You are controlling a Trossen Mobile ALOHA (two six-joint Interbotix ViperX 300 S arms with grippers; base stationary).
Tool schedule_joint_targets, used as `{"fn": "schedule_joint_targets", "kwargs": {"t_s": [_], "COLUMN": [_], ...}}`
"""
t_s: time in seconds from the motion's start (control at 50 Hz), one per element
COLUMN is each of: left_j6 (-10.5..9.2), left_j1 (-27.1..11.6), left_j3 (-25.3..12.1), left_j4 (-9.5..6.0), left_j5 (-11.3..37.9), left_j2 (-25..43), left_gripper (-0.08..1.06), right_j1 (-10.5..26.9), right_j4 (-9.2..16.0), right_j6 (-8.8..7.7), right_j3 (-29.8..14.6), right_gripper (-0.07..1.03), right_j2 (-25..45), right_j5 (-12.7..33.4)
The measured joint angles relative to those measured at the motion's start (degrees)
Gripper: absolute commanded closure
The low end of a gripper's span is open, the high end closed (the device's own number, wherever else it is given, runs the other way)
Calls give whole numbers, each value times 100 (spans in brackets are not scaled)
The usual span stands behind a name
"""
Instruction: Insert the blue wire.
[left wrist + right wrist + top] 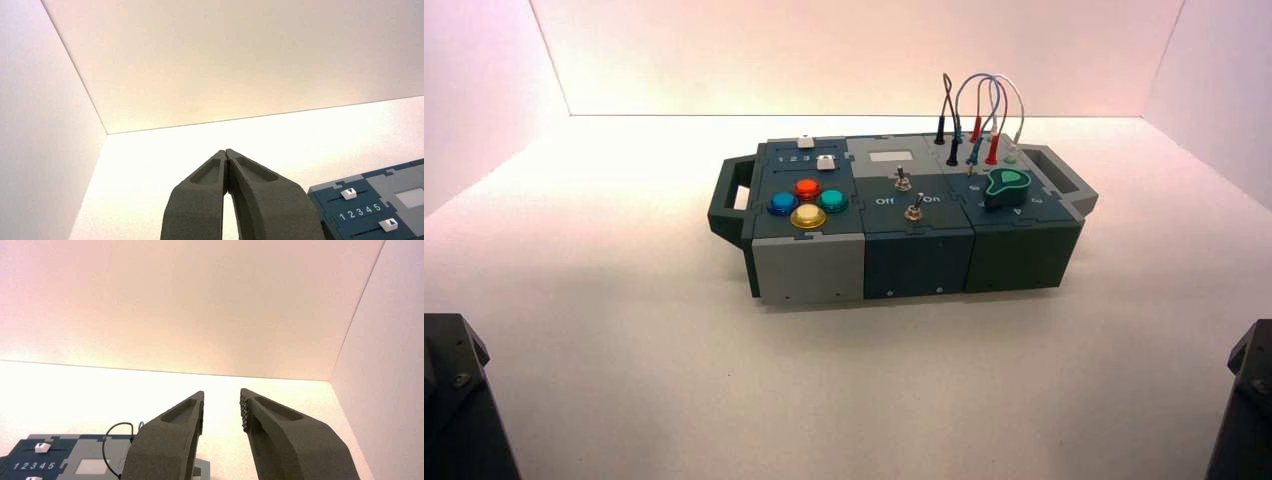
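Observation:
The blue wire [976, 78] arches over the back right of the box [904, 255], among the black, red and white wires. One of its dark-blue plugs [973, 154] stands by the sockets behind the green knob [1005, 186]; whether it is seated I cannot tell. In the right wrist view only a sliver of the blue wire [141, 424] shows, beside a black wire loop [111, 440]. My right gripper [221, 396] is open and holds nothing, well short of the box. My left gripper [226, 152] is shut on nothing, parked off the box's left end.
The box carries four coloured buttons [807, 201], two toggle switches [914, 212] between "Off" and "On", and two white sliders [348, 192] over lettering "1 2 3 4 5". White walls close the table at the back and sides. Dark arm parts [454, 400] fill the near corners.

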Motion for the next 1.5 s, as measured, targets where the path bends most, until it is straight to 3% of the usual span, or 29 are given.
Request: {"fn": "schedule_joint_targets", "kwargs": {"t_s": [0.6, 0.82, 1.16, 1.5], "left_j6": [0, 9, 536, 615], "left_j1": [0, -220, -606, -1204], "left_j3": [0, -9, -9, -571], "left_j4": [0, 0, 9, -9], "left_j5": [53, 132, 246, 1846], "left_j2": [-149, -272, -580, -387], "left_gripper": [100, 100, 100, 101], "right_j1": [18, 70, 79, 79], "right_j4": [9, 343, 457, 519], "right_j6": [9, 18, 0, -105], "right_j3": [0, -220, -765, -1125], "right_gripper": [56, 56, 56, 56], "right_j2": [-35, -53, 88, 598], "right_j5": [158, 1107, 2619, 3920]}}
